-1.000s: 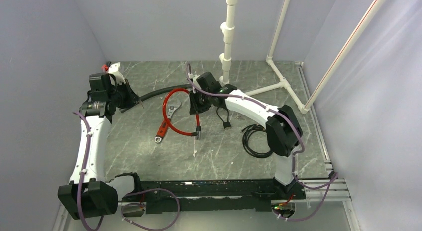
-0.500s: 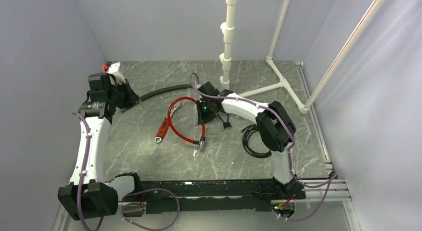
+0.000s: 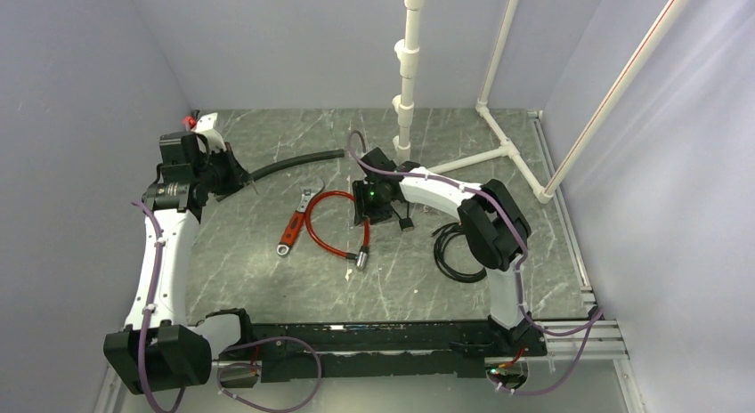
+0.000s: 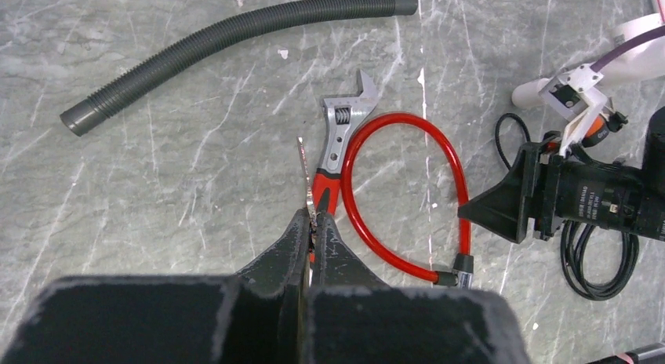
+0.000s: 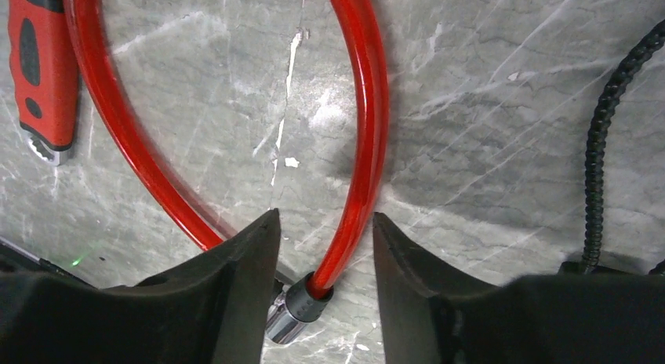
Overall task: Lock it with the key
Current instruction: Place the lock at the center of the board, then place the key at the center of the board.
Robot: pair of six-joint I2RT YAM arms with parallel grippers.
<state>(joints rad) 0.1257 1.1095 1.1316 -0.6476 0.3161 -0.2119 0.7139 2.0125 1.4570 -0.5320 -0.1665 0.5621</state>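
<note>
Lying nearest the arm bases, the coiled black cable (image 3: pixel 439 253) sits on the table (image 3: pixel 267 284) beside the right arm. Just left of it, the red cable (image 5: pixel 370 105) ends in a small metal tip (image 5: pixel 284 318). The right gripper (image 5: pixel 323 219) hangs low over that end with its 2 fingers parted, 1 on each side of the cable. Neither touches it, so this gripper holds nothing.

A small black connector lies on the table just right of that gripper, between it and the coiled black cable, with its thin cord looping away toward the far side. Nothing grips it.

The red cable curls into a loop, and the wrench (image 4: pixel 337 144) lies against the loop's left side, red handle near, metal head far.

Farther left, the left gripper (image 4: pixel 312 219) hovers above the table, closed tight and pinching a thin metal key (image 4: pixel 302 164) that pokes out past its fingertips.

Beyond, a grey ribbed hose (image 4: pixel 235 27) lies on the table, and a white pipe frame (image 3: pixel 405 101) stands at the far edge.
</note>
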